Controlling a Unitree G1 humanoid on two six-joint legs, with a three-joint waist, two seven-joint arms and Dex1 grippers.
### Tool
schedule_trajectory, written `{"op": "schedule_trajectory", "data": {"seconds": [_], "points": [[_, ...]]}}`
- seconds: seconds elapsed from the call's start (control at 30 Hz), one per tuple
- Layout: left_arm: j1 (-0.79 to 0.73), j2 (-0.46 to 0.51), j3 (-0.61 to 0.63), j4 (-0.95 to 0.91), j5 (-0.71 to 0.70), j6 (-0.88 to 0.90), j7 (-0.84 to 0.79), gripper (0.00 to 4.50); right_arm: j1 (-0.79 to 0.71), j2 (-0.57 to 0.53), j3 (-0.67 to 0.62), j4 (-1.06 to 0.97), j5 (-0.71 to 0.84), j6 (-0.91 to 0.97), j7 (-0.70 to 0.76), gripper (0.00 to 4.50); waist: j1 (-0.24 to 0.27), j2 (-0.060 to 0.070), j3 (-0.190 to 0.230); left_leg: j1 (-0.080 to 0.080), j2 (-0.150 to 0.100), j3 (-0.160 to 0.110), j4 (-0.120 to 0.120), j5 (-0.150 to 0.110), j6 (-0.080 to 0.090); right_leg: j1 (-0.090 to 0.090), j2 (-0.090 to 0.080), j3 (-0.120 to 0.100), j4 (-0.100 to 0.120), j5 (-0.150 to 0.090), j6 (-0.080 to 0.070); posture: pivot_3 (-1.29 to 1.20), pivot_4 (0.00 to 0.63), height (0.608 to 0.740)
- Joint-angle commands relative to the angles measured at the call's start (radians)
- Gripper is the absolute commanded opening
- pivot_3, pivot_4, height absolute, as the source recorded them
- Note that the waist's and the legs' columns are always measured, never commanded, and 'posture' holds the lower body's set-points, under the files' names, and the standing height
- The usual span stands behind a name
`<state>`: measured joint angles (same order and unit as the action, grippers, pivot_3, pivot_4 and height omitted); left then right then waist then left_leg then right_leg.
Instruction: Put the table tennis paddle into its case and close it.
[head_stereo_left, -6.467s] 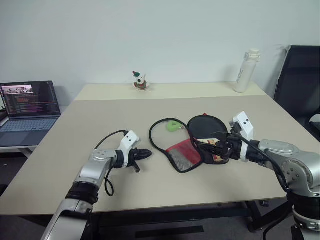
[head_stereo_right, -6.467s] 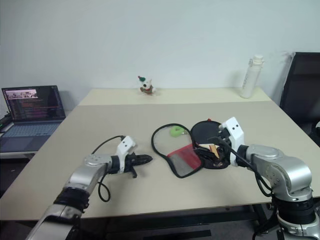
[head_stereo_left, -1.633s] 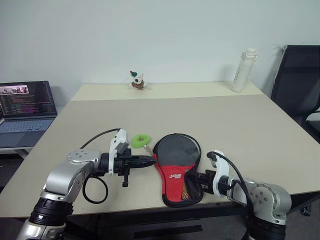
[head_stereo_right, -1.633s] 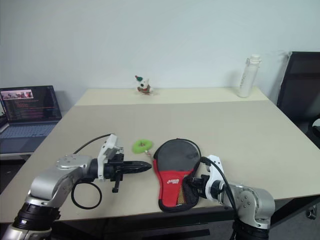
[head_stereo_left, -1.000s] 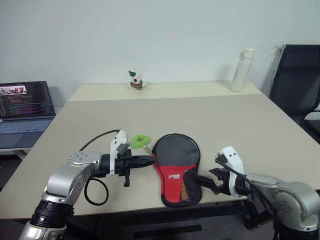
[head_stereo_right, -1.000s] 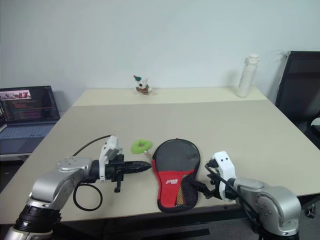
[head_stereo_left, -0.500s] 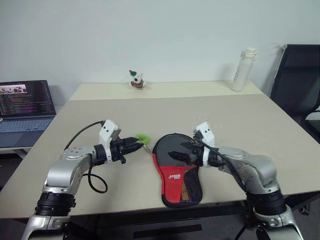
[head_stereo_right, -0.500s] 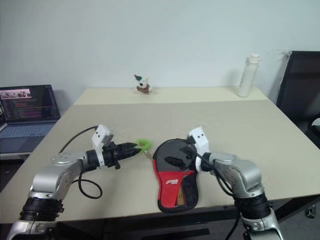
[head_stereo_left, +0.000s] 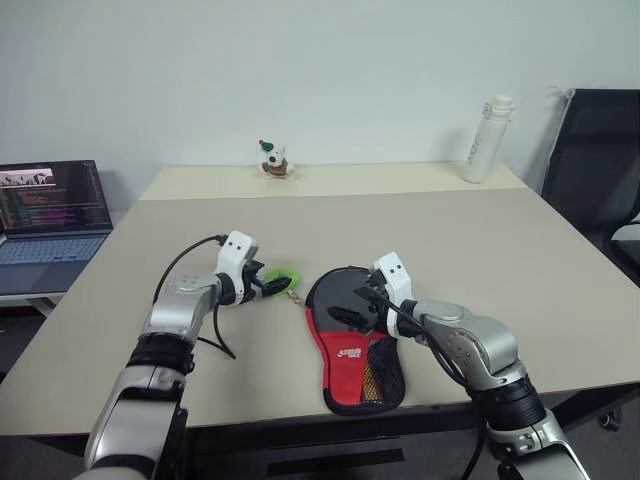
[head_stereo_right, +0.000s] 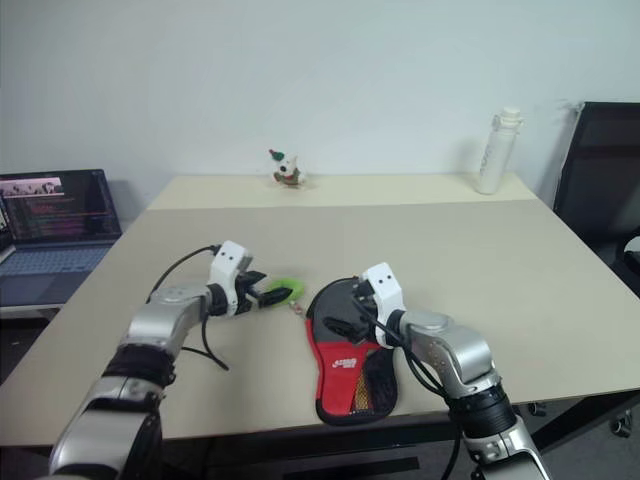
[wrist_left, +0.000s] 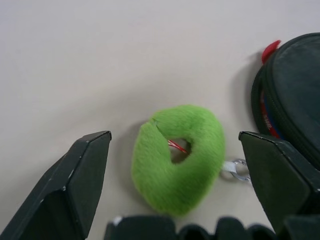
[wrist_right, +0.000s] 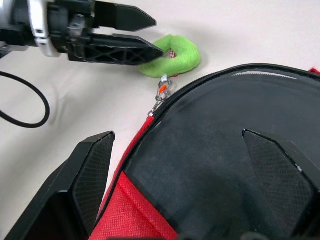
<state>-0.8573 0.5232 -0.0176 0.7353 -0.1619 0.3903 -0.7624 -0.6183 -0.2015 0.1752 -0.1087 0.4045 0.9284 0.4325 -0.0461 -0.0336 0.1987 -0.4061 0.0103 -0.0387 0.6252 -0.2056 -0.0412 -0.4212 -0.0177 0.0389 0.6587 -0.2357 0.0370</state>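
Observation:
The case (head_stereo_left: 352, 340), black on top and red below, lies flat near the table's front edge. Its zipper slider (wrist_right: 161, 92) sits at the upper left rim, tied to the lime-green pull (head_stereo_left: 284, 275) on the table beside it. My left gripper (head_stereo_left: 268, 284) is open, and its fingers (wrist_left: 75, 190) stand on either side of the green pull (wrist_left: 177, 162) without pinching it. Over the case's black top (wrist_right: 215, 165) hangs my right gripper (head_stereo_left: 345, 306), open and empty. The table tennis paddle is hidden.
A white bottle (head_stereo_left: 481, 140) and a small toy figure (head_stereo_left: 272, 160) stand at the table's far edge. An open laptop (head_stereo_left: 50, 215) sits on a side desk to the left. A black chair (head_stereo_left: 600, 170) stands at the right.
My left gripper has opened and moved forward to straddle the green pull. The right arm swung from the case's near right side to above its black top.

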Motion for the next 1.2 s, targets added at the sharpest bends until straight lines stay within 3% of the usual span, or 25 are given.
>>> {"op": "schedule_trajectory", "data": {"seconds": [0.03,0.3,0.37,0.77,1.0,1.2], "points": [[-0.051,-0.017,-0.016,0.092,0.027,-0.033,-0.042,4.48,-0.006,0.004,-0.018,-0.022,-0.010,-0.015,-0.011,4.50,0.000,0.000,0.000,0.000,0.000,0.000,0.000,0.000,0.000,0.000,0.000,0.000,0.000,0.000,0.000,0.00,0.150,0.740],[-0.045,-0.046,-0.045,0.147,0.066,-0.047,-0.104,4.48,-0.004,-0.002,0.000,-0.032,-0.049,-0.045,-0.014,4.50,-0.001,0.000,0.000,0.000,0.000,0.000,0.001,0.000,0.000,0.000,0.000,0.000,0.001,0.000,0.000,0.00,0.150,0.740],[-0.042,-0.047,-0.040,0.147,0.068,-0.048,-0.102,4.13,-0.005,-0.002,0.004,-0.029,-0.057,-0.054,-0.013,4.50,-0.001,0.000,0.000,0.000,0.000,0.000,0.001,0.000,0.000,0.000,0.000,0.000,0.001,0.000,0.000,0.00,0.150,0.740],[-0.032,-0.051,-0.004,0.101,0.054,-0.026,-0.093,0.12,-0.004,0.046,0.097,0.149,-0.135,-0.150,0.037,4.50,-0.002,-0.001,-0.001,0.000,0.000,0.000,0.002,0.000,0.000,0.000,0.000,0.000,0.002,0.000,0.000,0.00,0.150,0.740],[-0.164,-0.082,-0.007,0.250,0.098,-0.111,-0.020,0.08,0.004,0.031,0.133,0.261,-0.207,-0.180,0.054,4.50,0.000,-0.004,-0.002,0.002,-0.001,-0.001,0.003,0.000,0.000,0.002,0.000,0.000,0.004,0.000,0.001,0.00,0.150,0.740],[-0.318,-0.141,-0.043,0.489,0.211,-0.277,0.190,0.08,0.025,0.023,0.150,0.266,-0.230,-0.164,0.078,4.50,0.001,-0.005,-0.003,0.004,-0.001,-0.001,0.003,0.000,0.000,0.003,0.000,0.000,0.004,0.001,0.001,0.00,0.150,0.740]]}}
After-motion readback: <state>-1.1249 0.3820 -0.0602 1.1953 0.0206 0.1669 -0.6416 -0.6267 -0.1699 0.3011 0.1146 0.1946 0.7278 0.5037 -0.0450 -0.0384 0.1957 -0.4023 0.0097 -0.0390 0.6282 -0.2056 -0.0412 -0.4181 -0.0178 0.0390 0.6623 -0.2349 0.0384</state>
